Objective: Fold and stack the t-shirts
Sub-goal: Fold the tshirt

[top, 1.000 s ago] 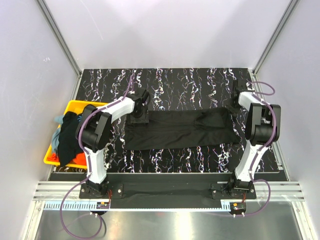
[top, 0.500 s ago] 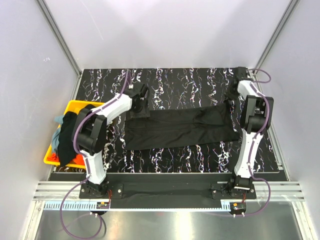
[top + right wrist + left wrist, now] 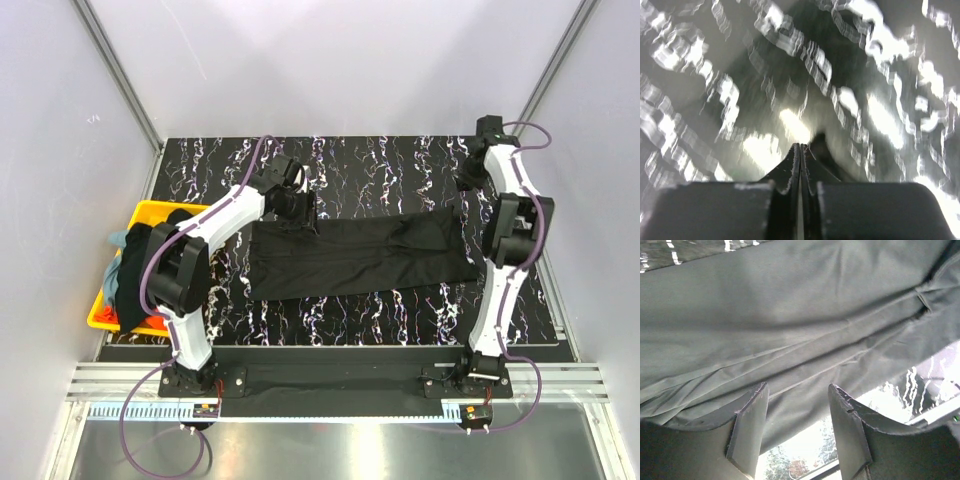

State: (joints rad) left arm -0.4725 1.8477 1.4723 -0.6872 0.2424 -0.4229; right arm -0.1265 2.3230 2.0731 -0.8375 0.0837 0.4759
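A black t-shirt [image 3: 355, 255] lies in a long band across the counter [image 3: 390, 165]. It seems folded lengthways, with cross-folds and stacking still to do. The other t-shirts [image 3: 130, 275] wait heaped in the yellow bin [image 3: 150, 212] at left. Over the shirt's far left corner the left tool [image 3: 797, 386] hovers with jaws parted and empty, having swung right within the last second. The right tool [image 3: 800, 150], pinched closed on nothing, has drawn off toward the far corner.

Evenly lit from overhead; right wrist view motion-blurred (glary white streaks).
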